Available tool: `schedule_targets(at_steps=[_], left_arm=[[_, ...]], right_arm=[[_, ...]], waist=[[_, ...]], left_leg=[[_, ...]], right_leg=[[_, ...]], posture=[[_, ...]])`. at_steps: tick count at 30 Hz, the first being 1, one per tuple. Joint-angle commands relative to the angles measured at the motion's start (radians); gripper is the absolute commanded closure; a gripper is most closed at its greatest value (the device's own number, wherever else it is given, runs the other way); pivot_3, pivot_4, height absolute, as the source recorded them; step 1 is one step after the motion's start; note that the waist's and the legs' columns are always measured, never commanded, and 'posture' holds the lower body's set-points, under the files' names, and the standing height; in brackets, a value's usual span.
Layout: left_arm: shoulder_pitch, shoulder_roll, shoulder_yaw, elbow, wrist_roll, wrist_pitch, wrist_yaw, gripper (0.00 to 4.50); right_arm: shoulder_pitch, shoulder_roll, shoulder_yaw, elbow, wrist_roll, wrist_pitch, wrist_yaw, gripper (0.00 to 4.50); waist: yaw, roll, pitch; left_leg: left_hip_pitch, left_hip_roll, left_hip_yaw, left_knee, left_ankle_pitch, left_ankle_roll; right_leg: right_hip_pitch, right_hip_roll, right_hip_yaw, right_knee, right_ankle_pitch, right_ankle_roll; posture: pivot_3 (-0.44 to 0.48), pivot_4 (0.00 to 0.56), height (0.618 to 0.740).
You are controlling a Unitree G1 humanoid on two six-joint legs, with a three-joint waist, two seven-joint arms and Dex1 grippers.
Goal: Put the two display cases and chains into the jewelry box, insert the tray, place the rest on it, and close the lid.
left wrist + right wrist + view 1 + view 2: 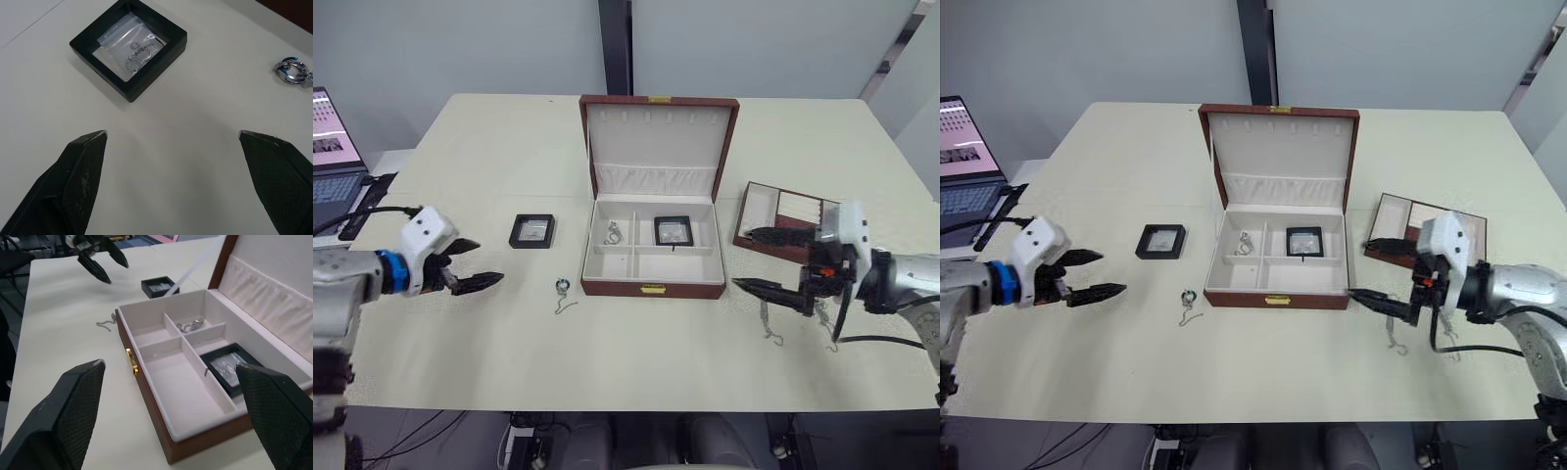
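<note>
The jewelry box (652,253) stands open at the middle of the pale counter (489,157), its lid (658,145) raised upright behind it and the gold clasp (653,288) facing the robot. Inside, one display case (673,230) lies flat in the rear compartment on the robot's right, and a short silver chain (614,233) lies bunched in the rear compartment on the left; the two front compartments are bare cream lining. The second display case (531,231) sits on the counter to the left of the box, well apart from it. A small chain with a ring (563,291) lies on the counter just off the box's front left corner. The tray (786,221) rests on the counter to the right of the box, near it but not touching. Two longer chains (771,327) lie on the counter in front of the tray, partly behind the right arm.

The left gripper (475,265) hovers above the counter left of the box, near the outlying display case, fingers spread and empty. The right gripper (760,260) hangs beside the box's right wall, fingers released, holding nothing. A laptop (335,162) sits at the counter's far left edge.
</note>
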Motion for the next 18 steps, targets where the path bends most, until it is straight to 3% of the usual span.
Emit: schedule_targets(at_steps=[1, 7, 18], left_arm=[[-0.093, -0.010, -0.060, 0.101, 0.063, -0.084, -0.036, 0.03], [-0.330, -0.105, -0.170, 0.364, 0.166, -0.226, -0.085, 0.03], [-0.467, -0.186, -0.226, 0.583, 0.264, -0.369, -0.118, 0.03]], right_arm=[[-0.013, 0.012, 0.000, -0.080, 0.027, 0.020, -0.050, 0.00], [0.046, 0.046, 0.021, -0.202, 0.057, 0.057, -0.132, 0.00], [0.097, 0.051, 0.009, -0.275, 0.091, 0.087, -0.233, 0.00]], waist=[[0.000, 0.000, 0.000], [0.001, -0.001, 0.000], [-0.005, -0.001, 0.000]], left_leg=[[0.000, 0.000, 0.000, 0.000, 0.000, 0.000], [-0.001, 0.000, -0.001, 0.000, 0.000, 0.000], [-0.001, 0.001, -0.001, 0.000, 0.000, 0.000]], right_leg=[[0.000, 0.000, 0.000, 0.000, 0.000, 0.000], [0.000, 0.001, -0.001, 0.000, 0.000, 0.000], [-0.001, 0.003, 0.000, 0.001, 0.000, 0.000]], posture=[[0.000, 0.150, 0.740], [0.000, 0.150, 0.740], [0.000, 0.150, 0.740]])
